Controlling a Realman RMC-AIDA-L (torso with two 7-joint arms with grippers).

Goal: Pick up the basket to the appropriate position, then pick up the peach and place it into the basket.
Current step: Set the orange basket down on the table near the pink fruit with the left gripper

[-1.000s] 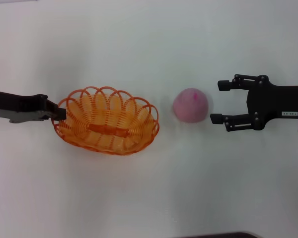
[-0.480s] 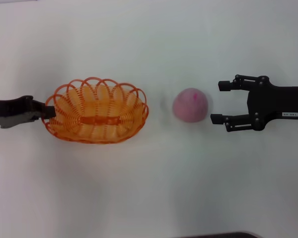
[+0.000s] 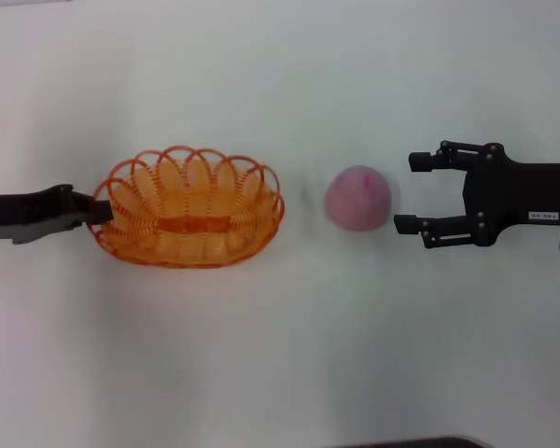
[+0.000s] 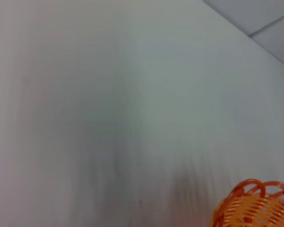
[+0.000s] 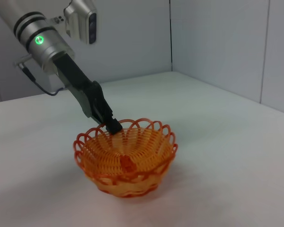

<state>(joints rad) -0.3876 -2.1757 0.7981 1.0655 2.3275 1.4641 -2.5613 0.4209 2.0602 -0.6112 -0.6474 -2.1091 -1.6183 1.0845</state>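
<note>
Your left gripper [image 3: 101, 213] is clamped on the looped rim of the basket [image 3: 189, 207] at the end nearest the worktop's left edge, its arm reaching in low from that side. From the right wrist camera you can see the dark fingertips [image 5: 112, 126] pinching one scallop of the basket [image 5: 126, 161], whose underside looks to be down on the white table [image 5: 236, 156], though you can't be sure it is fully seated. The basket lies left of the worktop's middle, long axis running left to right, the flat orange bar [image 3: 194, 224] showing across its bottom. The left wrist camera catches only a corner of the basket [image 4: 255, 205] against bare table. The peach [image 3: 357, 198] sits on the table [image 3: 280, 373] right of the middle, apart from the basket with a clear strip of white between them, a darker pink mark on top. Your right gripper [image 3: 407, 192] hangs just beyond the peach toward the right edge, fingers spread wide and pointing at it, holding nothing, the tips near the fruit but not touching.
</note>
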